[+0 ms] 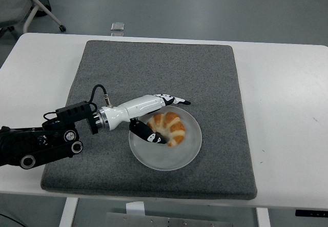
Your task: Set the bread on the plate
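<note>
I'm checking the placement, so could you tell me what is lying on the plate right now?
A croissant lies on the translucent plate, with the left robot hand open around its left end. The thumb covers part of the croissant's near side.

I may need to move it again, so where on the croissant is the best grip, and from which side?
Grip the croissant across its thick arched middle, coming from above. It lies flat on the plate, curved, with tapering ends that would likely slip or tear. The left hand is open beside it, crowding the left side, so a top-down pinch seems safest.
</note>
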Tool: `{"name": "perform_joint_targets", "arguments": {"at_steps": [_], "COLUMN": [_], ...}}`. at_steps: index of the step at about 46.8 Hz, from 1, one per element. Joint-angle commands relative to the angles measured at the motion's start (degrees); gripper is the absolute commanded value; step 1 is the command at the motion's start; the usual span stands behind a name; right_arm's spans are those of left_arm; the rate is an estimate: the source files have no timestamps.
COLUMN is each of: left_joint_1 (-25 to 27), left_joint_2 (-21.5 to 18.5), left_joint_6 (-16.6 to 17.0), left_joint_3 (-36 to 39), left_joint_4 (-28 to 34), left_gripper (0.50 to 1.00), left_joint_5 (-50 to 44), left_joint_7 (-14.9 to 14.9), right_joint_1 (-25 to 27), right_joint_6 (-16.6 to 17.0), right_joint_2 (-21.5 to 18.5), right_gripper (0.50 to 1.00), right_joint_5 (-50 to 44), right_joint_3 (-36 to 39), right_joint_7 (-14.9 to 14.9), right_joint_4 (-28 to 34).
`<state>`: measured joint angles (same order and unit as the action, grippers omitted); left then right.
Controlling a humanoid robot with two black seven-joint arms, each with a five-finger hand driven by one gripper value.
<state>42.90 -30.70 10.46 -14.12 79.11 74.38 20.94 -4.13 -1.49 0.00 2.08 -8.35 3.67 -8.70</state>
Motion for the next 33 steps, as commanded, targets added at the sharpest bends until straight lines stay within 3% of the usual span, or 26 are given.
{"name": "perform_joint_targets", "arguments": {"at_steps": [1,10,13,21,33], "left_joint_1": [0.78,1.22,1.48,4.65,7.02], "left_joint_2": [-0.24,-1.38,-1.38,-0.77,0.46], "left_joint_6": [-2.71,-16.51,-19.33,-19.95,-20.47], "left_joint_3": [-1.78,-12.50,-15.76,-18.05,-18.58], "left_joint_4": [0.35,0.00,-0.79,-5.71,-16.69], "left_gripper": [0.990,0.990,0.990,0.990,0.990], "left_joint_5": [-4.23,-19.43,-23.30,-28.22,-48.79], "left_joint_7": [-0.11,-0.73,-0.99,-2.22,-2.13], "right_joint_1": [0.00,0.00,0.00,0.00,0.00], "right_joint_6": [0.00,0.00,0.00,0.00,0.00], "right_joint_2": [0.00,0.00,0.00,0.00,0.00], "right_gripper": [0.930,0.930,0.930,0.930,0.930], "right_joint_5": [-0.06,-0.06,0.02,0.02,-0.06], "right_joint_3": [0.00,-0.09,0.00,0.00,0.00], "right_joint_7": [-0.07,0.02,0.02,0.02,0.02], "right_joint_4": [0.00,0.00,0.00,0.00,0.00]}}
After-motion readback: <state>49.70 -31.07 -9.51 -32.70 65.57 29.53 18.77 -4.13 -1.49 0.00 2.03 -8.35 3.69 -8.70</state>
